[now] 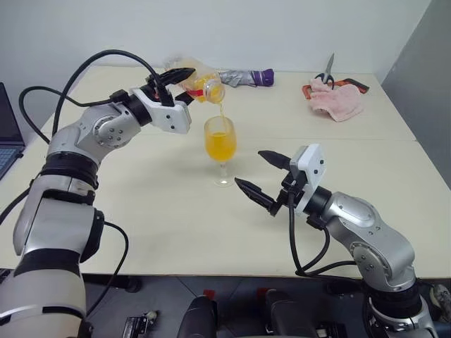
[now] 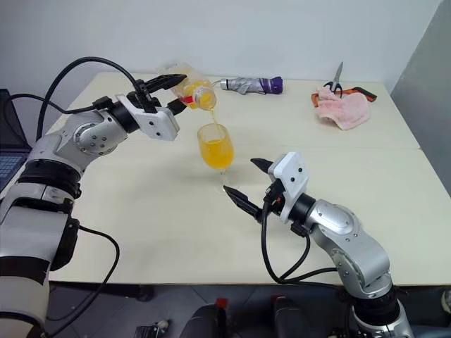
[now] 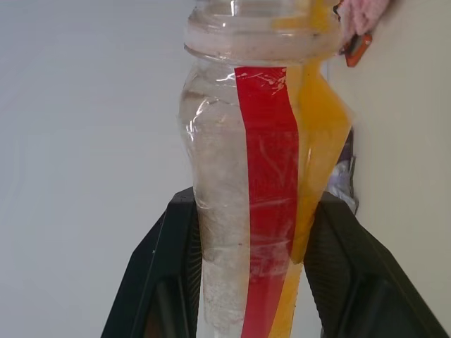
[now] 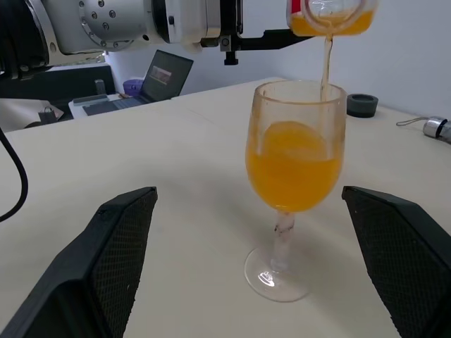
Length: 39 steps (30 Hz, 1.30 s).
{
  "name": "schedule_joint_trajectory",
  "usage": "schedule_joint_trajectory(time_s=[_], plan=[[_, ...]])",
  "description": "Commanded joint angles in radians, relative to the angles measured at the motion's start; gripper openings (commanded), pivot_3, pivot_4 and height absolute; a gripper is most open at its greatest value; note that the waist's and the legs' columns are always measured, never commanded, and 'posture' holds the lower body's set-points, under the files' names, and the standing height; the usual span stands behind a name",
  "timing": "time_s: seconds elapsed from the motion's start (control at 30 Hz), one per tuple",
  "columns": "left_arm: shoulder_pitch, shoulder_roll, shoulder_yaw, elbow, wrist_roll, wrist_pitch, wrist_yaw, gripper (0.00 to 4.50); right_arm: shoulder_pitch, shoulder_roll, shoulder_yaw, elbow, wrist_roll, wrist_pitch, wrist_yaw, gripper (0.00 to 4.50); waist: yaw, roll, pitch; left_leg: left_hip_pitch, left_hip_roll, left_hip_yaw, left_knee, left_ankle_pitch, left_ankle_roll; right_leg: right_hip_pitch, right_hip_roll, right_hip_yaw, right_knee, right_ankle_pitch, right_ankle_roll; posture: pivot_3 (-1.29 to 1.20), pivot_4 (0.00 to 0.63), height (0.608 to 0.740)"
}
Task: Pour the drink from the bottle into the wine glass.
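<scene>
My left gripper (image 1: pixel 184 82) is shut on the clear bottle (image 1: pixel 203 87), which it holds tilted with its open mouth over the wine glass (image 1: pixel 220 144). A thin stream of the orange drink (image 4: pixel 326 60) falls from the mouth into the bowl. The glass stands upright on the table and is more than half full of drink (image 4: pixel 296 172). In the left wrist view the bottle (image 3: pixel 254 176) with its red label strip sits between the two black fingers (image 3: pixel 158 282), with some drink along one side. My right gripper (image 1: pixel 249 167) is open just to the right of the glass, not touching it.
At the back of the cream table (image 1: pixel 155 211) lie a folded grey umbrella with a purple handle (image 1: pixel 246 77), a pink cloth (image 1: pixel 337 100) and scissors (image 1: pixel 328 70). A laptop (image 1: pixel 7 134) sits at the left edge. A small dark round thing (image 4: pixel 363 104) lies behind the glass.
</scene>
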<state>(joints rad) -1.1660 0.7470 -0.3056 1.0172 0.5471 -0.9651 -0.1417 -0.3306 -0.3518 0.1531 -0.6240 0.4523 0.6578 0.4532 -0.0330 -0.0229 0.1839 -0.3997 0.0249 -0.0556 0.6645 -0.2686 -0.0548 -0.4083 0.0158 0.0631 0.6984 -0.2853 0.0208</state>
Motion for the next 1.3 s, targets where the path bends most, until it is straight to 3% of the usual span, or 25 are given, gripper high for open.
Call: schedule_joint_trajectory(time_s=[0.03, 0.4, 0.53, 0.83, 1.03, 1.3], plan=[[0.026, -0.012, 0.07, -0.052, -0.127, 0.028, -0.067, 1.67, -0.007, -0.003, -0.003, -0.035, 0.009, -0.009, 0.008, 4.5, 0.0, 0.0, 0.0, 0.0, 0.0, 0.0, 0.0, 0.0, 0.0, 0.0, 0.0, 0.0, 0.0, 0.0, 0.0, 0.0, 0.15, 0.74], [0.167, -0.059, 0.165, -0.276, -0.407, 0.188, -0.319, 1.67, -0.009, 0.003, 0.007, -0.024, 0.018, -0.024, 0.035, 4.5, -0.002, 0.0, 0.0, 0.0, 0.0, 0.0, 0.0, 0.0, 0.0, 0.0, 0.0, 0.0, 0.001, 0.0, 0.0, 0.0, 0.15, 0.74], [0.265, -0.08, 0.246, -0.445, -0.544, 0.413, -0.364, 1.66, -0.006, -0.028, 0.003, -0.021, 0.048, -0.012, 0.098, 4.5, -0.002, 0.0, 0.0, 0.0, 0.001, 0.0, 0.001, 0.0, 0.0, 0.0, 0.0, 0.0, 0.001, 0.0, 0.0, 0.0, 0.15, 0.74], [0.567, -0.089, 0.518, -0.795, -0.768, 0.976, -0.273, 1.66, -0.093, -0.094, 0.038, 0.021, 0.072, 0.036, 0.192, 4.5, -0.018, 0.0, 0.0, 0.001, 0.003, -0.001, 0.002, 0.0, 0.0, 0.0, 0.0, 0.001, 0.003, 0.0, 0.0, 0.0, 0.15, 0.74], [0.679, -0.125, 0.631, -0.829, -0.921, 1.118, -0.315, 1.66, -0.173, -0.067, 0.063, 0.083, 0.06, 0.049, 0.183, 4.5, -0.013, 0.0, 0.0, 0.001, 0.003, -0.002, 0.004, 0.0, 0.0, 0.0, 0.0, 0.0, 0.004, 0.0, 0.0, 0.0, 0.15, 0.74], [0.707, -0.132, 0.694, -0.744, -0.968, 1.129, -0.352, 1.66, -0.201, -0.047, 0.066, 0.095, 0.056, 0.04, 0.188, 4.5, 0.0, -0.001, -0.001, 0.001, 0.003, -0.002, 0.005, 0.0, 0.0, 0.001, -0.001, 0.0, 0.004, 0.0, 0.0, 0.0, 0.15, 0.74]])
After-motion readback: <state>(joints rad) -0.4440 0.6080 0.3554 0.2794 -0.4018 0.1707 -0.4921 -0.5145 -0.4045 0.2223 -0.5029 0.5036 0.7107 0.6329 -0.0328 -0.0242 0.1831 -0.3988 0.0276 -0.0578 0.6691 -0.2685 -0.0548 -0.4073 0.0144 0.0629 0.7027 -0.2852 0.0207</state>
